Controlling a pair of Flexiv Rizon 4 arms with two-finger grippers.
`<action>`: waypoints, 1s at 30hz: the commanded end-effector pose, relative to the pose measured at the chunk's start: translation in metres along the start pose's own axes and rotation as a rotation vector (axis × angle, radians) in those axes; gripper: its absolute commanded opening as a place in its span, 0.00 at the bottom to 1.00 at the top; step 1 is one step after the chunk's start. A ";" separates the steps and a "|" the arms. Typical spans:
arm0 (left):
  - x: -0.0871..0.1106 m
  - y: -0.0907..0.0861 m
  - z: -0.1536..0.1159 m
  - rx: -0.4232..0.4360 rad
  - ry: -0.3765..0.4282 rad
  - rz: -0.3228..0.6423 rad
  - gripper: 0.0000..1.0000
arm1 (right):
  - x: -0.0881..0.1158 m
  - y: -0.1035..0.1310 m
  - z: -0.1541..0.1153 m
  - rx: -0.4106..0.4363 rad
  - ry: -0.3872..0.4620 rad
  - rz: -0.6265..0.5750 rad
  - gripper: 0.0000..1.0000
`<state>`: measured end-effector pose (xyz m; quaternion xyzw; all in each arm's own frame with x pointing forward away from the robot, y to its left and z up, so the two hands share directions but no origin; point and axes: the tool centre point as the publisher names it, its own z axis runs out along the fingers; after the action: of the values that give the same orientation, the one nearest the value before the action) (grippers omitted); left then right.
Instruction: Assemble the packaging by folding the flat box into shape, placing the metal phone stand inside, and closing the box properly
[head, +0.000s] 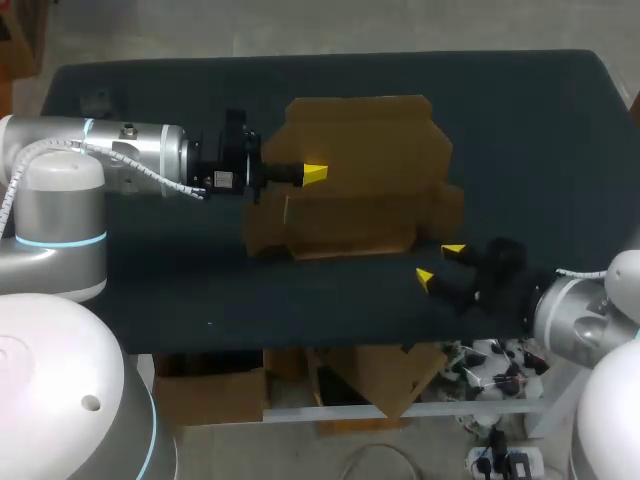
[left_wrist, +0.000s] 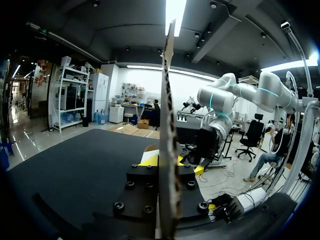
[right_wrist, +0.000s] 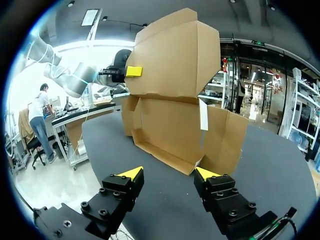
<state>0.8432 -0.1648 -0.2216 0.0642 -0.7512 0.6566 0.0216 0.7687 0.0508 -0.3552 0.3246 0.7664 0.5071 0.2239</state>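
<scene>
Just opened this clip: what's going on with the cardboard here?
The left gripper is shut on a raised panel of the partly folded cardboard box, holding it up off the table. The right gripper sits open just in front of the box's lower edge, not touching it. The box is not yet formed into shape, and no phone stand shows in any view.

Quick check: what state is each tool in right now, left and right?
Left tool: shut on a raised panel of the cardboard box.
Right tool: open, holding nothing, just short of the box's near edge.
</scene>
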 end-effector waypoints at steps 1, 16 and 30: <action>-0.001 0.004 0.000 0.000 0.002 -0.001 0.00 | 0.004 0.001 0.005 0.001 -0.033 -0.003 0.65; -0.001 0.004 0.000 0.000 0.002 -0.001 0.00 | 0.014 0.006 0.009 -0.007 -0.049 -0.016 0.23; -0.001 0.004 0.000 0.000 0.002 -0.001 0.00 | 0.010 -0.003 -0.021 -0.024 -0.017 -0.022 0.69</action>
<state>0.8431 -0.1649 -0.2216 0.0641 -0.7512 0.6566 0.0216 0.7574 0.0555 -0.3530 0.3249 0.7629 0.5019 0.2461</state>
